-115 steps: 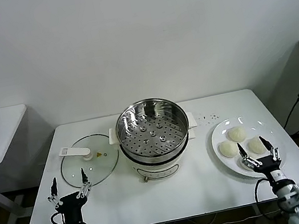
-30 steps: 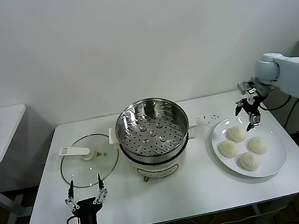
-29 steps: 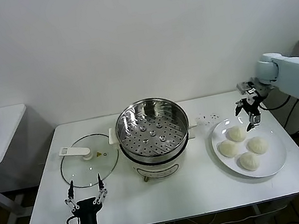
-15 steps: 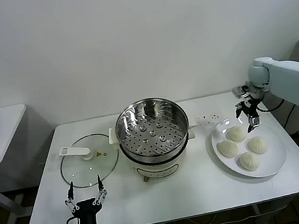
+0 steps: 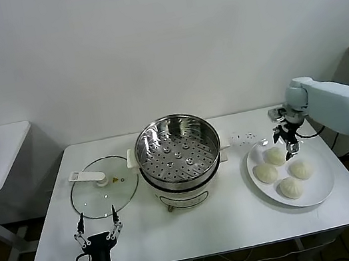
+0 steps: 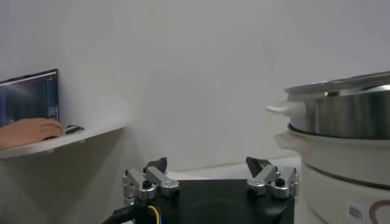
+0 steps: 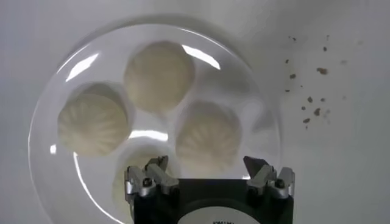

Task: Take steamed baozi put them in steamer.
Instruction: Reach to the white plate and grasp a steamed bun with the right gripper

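Baozi (image 5: 276, 156) are sitting on the plate (image 5: 323, 189) right of the steamer (image 5: 178, 153); your right hand (image 5: 286, 136) is hovering spread just above them.

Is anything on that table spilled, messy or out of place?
Only one small thing: a scatter of dark crumbs or specks lies on the white table, between the steamer and the plate of four baozi. What they are I cannot tell. The glass lid lies flat beside the steamer; nothing looks tipped or damaged.

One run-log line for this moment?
right tool: open, above baozi on plate | steamer: no baozi inside | left tool: open, idle at near table edge
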### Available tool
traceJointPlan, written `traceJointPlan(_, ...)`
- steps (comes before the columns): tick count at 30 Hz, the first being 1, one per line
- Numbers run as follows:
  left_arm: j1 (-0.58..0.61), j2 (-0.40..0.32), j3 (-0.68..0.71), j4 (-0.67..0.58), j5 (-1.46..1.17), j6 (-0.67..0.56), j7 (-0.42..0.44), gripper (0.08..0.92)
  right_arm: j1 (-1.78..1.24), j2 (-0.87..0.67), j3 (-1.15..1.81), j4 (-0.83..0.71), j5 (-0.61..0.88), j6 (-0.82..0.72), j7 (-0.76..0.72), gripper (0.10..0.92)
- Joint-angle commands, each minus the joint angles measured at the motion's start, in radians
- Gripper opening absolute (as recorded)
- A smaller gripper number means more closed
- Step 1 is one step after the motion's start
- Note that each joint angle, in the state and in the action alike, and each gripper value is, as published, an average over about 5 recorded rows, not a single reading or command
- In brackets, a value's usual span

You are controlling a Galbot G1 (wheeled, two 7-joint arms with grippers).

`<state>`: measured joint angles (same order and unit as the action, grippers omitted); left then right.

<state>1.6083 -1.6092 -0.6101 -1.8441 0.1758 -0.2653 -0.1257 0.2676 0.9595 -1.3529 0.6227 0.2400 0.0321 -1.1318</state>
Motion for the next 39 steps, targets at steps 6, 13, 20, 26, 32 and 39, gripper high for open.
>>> traceJointPlan(6, -0.002, -0.049, -0.008, 0.008, 0.001, -0.006, 0.000, 0.823, -0.056, 0.032, 0.068, -0.080, -0.028, 0.011, 0.005, 0.823)
traceJointPlan(13, -0.002, -0.049, -0.010, 0.012, 0.002, -0.009, 0.000, 0.823, -0.061, 0.042, 0.082, -0.089, -0.028, 0.012, 0.006, 0.823)
traceJointPlan(20, -0.003, -0.049, -0.014, 0.011, 0.004, -0.010, -0.001, 0.823, -0.060, 0.048, 0.082, -0.089, -0.030, 0.011, 0.005, 0.790)
traceJointPlan(26, -0.004, -0.049, -0.016, 0.013, 0.004, -0.011, -0.002, 0.823, -0.059, 0.050, 0.078, -0.087, -0.035, 0.011, 0.002, 0.744)
traceJointPlan(32, -0.006, -0.049, -0.017, 0.015, 0.003, -0.011, -0.004, 0.823, -0.051, 0.053, 0.074, -0.085, -0.041, 0.012, -0.001, 0.689)
traceJointPlan(39, -0.008, -0.049, -0.017, 0.019, 0.001, -0.011, -0.006, 0.823, -0.020, 0.050, 0.045, -0.072, -0.038, 0.018, -0.003, 0.646)
